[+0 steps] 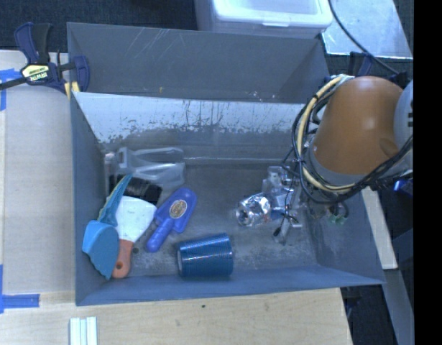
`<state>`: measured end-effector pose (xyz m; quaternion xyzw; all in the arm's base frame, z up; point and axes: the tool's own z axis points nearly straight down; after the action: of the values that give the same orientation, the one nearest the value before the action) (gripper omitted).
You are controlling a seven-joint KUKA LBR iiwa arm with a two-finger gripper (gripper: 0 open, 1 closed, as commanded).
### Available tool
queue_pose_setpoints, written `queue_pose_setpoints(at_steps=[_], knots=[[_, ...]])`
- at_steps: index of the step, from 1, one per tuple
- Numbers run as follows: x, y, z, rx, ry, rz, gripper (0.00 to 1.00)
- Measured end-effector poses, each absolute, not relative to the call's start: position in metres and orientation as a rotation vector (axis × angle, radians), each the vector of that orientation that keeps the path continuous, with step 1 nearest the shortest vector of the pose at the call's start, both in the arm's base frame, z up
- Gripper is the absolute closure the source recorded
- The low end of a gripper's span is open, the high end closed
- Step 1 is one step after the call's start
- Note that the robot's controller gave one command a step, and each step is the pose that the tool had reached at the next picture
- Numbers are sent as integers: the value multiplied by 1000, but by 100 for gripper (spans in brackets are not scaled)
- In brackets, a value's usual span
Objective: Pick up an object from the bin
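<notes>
The arm's rounded orange cover (357, 124) sits highest, ringed by yellow and black cables (304, 131), over the right side of the grey bin (206, 70). Below it the gripper (283, 208) is down near the bin floor, right of the middle. Whether the claw is apart or together cannot be told, as its metal parts blur into one another. Just beside it on the left lies a small, shiny, crumpled silver lump (252, 209); whether the two touch is unclear. A dark blue cup (205, 256) lies on its side near the front wall, well apart from the gripper. Further left is a blue handled tool with a round gold badge (171, 218). In the left corner lies a heap: a white piece (134, 215), a light blue scoop (102, 246) with an orange stub (123, 261), a black item (142, 189) and a clear plastic pack (150, 163).
</notes>
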<state>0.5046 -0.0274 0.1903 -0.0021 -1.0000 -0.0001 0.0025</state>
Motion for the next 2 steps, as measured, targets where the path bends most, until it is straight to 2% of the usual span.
queue_pose_setpoints(at_steps=[1,2], knots=[[506,-27,195,-4,-3145,0,0],[583,-76,67,198,-3137,2,0]])
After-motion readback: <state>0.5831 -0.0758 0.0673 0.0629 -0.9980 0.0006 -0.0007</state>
